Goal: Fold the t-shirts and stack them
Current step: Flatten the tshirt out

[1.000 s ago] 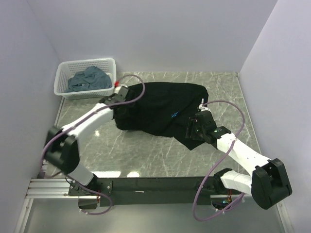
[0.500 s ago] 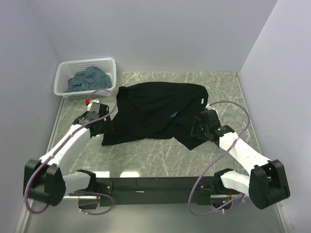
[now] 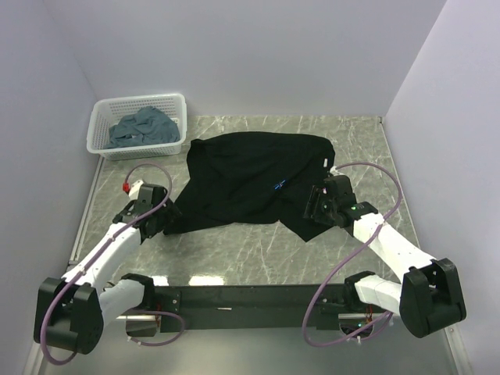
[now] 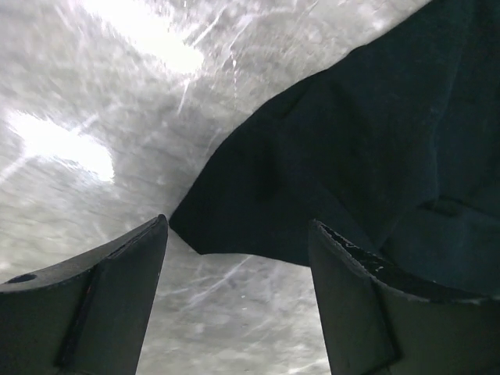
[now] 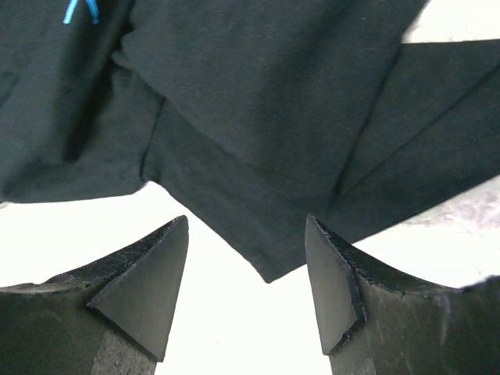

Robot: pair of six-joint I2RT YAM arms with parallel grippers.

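Left wrist view is showing the near left corner of the black t-shirt lying flat on the grey tabletop. Going by its folds, this shirt is looking soft, light and floppy. It is likely going to sag and bunch up when lifted. The near corners and the bottom edge are looking like the best places to pinch.

The left pincer is hanging just by that corner with its two fingers wide apart, holding nothing. It is sitting on the near side of the white basket.

Well to the right of the basket, the right pincer is also standing open over the shirt's other near corner, gripping nothing. I cannot tell whether it is brushing the cloth.

The shirt itself is lying spread out just to the right of the basket and a little nearer, with its small blue print showing.

Inside the basket, farthest from the arms, blue-grey t-shirts are lying in a crumpled heap.
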